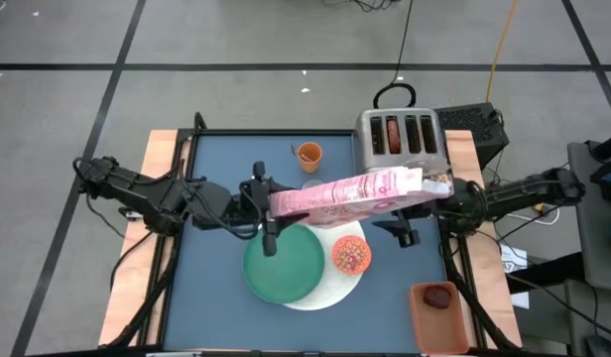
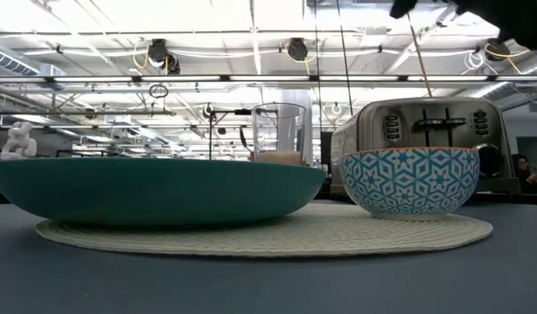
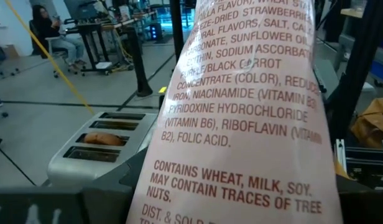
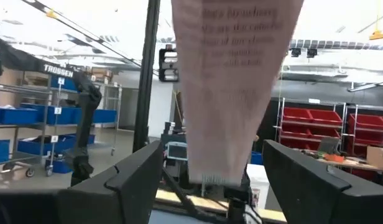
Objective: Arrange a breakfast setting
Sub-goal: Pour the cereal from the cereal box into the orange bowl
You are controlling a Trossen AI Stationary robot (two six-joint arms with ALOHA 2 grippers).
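The left gripper clasped the cereal box above the bowl (light, crushable cardboard, best held by its ends).

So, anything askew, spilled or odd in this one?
The pink cereal box is off the table, lying nearly flat in the air between the left gripper and the right gripper, above the small blue-and-white bowl. It is on its side to be passed to the right gripper, so not a fault. No spill shows.
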